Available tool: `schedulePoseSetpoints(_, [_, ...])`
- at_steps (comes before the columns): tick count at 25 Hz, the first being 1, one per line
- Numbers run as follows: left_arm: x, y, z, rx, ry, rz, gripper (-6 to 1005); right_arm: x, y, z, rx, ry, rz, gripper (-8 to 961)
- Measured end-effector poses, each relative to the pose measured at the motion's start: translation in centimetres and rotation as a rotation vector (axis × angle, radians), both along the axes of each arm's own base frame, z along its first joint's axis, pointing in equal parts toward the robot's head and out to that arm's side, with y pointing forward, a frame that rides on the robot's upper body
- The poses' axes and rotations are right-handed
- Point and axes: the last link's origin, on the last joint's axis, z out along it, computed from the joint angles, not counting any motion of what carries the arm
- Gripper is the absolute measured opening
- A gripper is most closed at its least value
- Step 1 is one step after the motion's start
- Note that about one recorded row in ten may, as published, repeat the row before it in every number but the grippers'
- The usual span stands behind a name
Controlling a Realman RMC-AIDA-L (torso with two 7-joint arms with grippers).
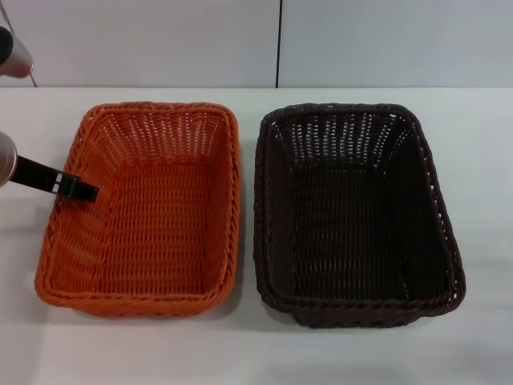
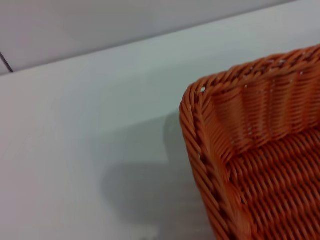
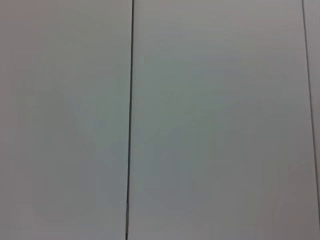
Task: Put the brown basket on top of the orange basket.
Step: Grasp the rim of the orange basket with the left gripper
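The orange basket (image 1: 143, 210) sits on the white table at the left. The brown basket (image 1: 353, 215) sits beside it at the right, a narrow gap between them. Both are upright and empty. My left gripper (image 1: 78, 189) reaches in from the left edge and sits over the orange basket's left rim, about halfway along that side. The left wrist view shows one corner of the orange basket (image 2: 260, 150) and its braided rim. My right gripper is out of view; the right wrist view shows only a pale wall.
The white table (image 1: 256, 353) runs all around the baskets. A pale wall with a dark vertical seam (image 1: 279, 44) stands behind the table. Part of my left arm (image 1: 12, 52) shows at the top left.
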Motion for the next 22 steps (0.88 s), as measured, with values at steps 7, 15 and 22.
schedulePoseSetpoints(7, [-0.7, -0.1, -1.0, -0.031, 0.008, 0.017, 767, 0.0, 0.0, 0.0, -0.001, -0.001, -0.001, 823])
schedulePoseSetpoints(15, [-0.8, -0.1, -1.6, -0.053, 0.041, 0.014, 752, 0.1, -0.1, 0.0, -0.002, -0.002, -0.003, 824])
schedulePoseSetpoints(22, [-0.7, -0.1, -2.1, -0.091, 0.059, 0.005, 649, 0.3, -0.3, 0.0, -0.005, -0.006, -0.011, 823])
